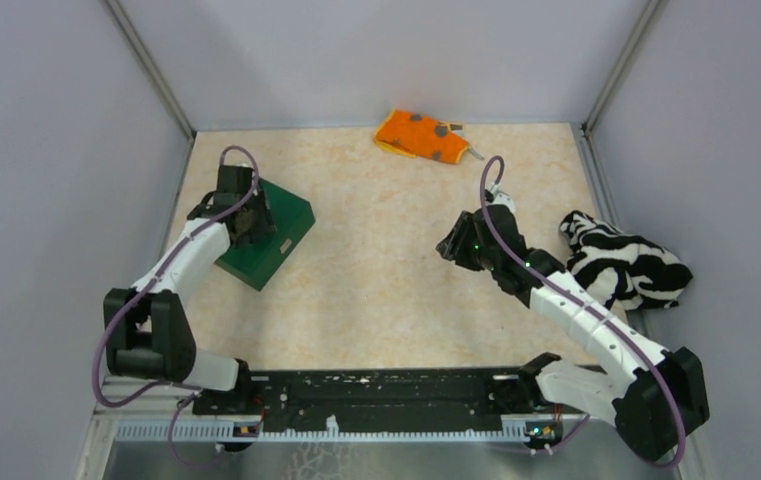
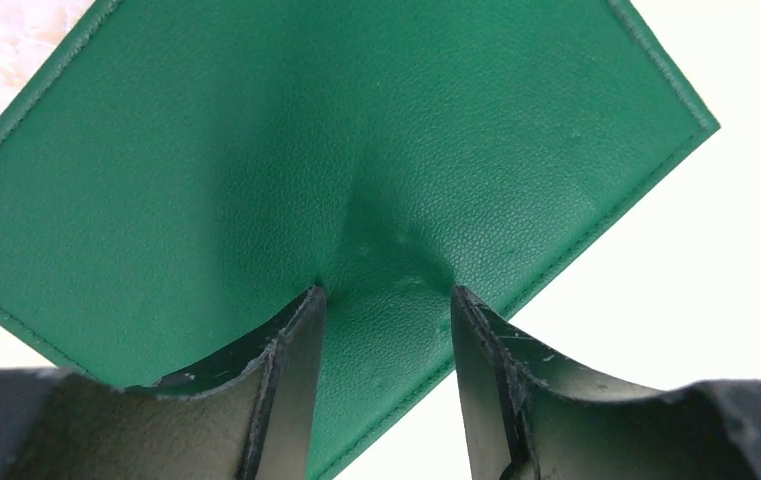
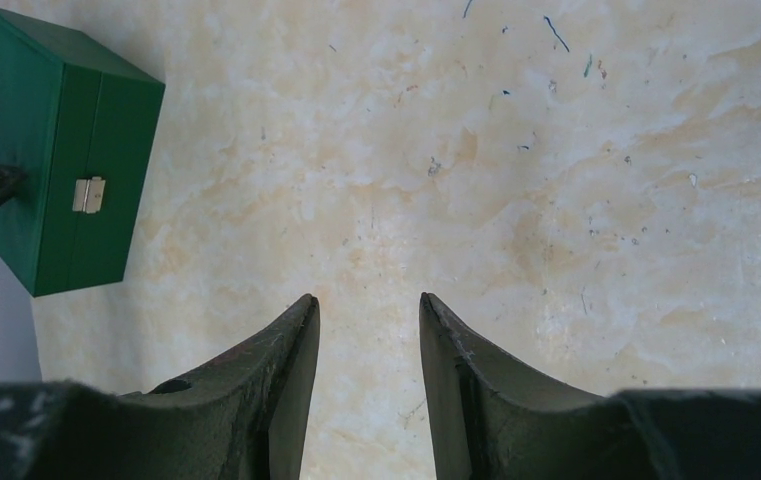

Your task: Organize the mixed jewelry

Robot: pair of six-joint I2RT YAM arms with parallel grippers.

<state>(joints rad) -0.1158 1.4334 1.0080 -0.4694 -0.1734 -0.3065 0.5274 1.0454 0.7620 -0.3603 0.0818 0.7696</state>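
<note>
The silvery bangle hoop is hidden from every view. A few tiny dark specks lie on the tabletop in the right wrist view. A closed green box with a small metal clasp sits at the left. My left gripper is open, its fingertips resting on the box's green lid with nothing between them. My right gripper hovers over bare tabletop right of centre, open and empty.
An orange grey-spotted cloth lies at the back edge, with a thin grey bit poking out at its right end. A black-and-white striped cloth lies by the right wall, beside the right arm. Walls enclose three sides.
</note>
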